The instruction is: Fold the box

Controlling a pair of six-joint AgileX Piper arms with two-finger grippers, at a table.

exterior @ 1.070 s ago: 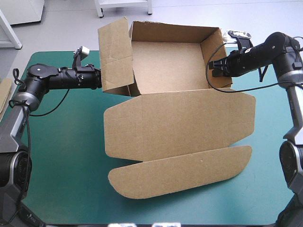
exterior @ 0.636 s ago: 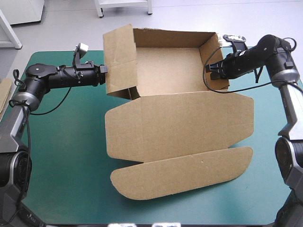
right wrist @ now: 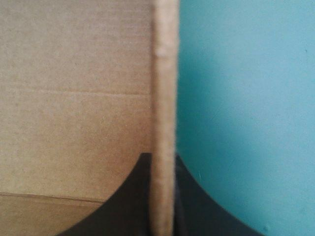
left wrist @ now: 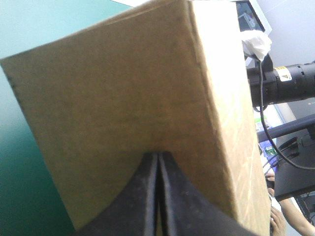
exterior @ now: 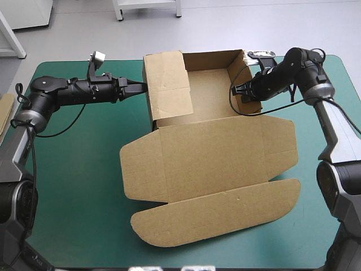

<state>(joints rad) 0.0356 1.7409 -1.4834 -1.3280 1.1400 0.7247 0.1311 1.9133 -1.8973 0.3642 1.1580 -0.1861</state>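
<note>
The brown box (exterior: 208,152) lies as an open tray at the far middle of the table, its lid and front flap flat toward the near edge. My left gripper (exterior: 142,86) is shut, its tip pressed against the outer face of the left wall (left wrist: 123,88), as the left wrist view also shows for the gripper (left wrist: 158,156). The left wall's flap (exterior: 169,84) leans over the tray's floor. My right gripper (exterior: 238,92) is shut on the right wall, and the wall's edge (right wrist: 165,73) runs up between my right gripper's (right wrist: 162,164) fingers.
An edge of more brown board (exterior: 5,110) shows at the table's left edge. Bare teal-green cover (exterior: 73,186) lies left of the lid and along the right side. The right arm (left wrist: 290,81) shows beyond the box in the left wrist view.
The left gripper has stayed almost still, while the left wall has swung from leaning outward to leaning in over the tray. The right gripper moved left with the right wall, and the tray has narrowed.
</note>
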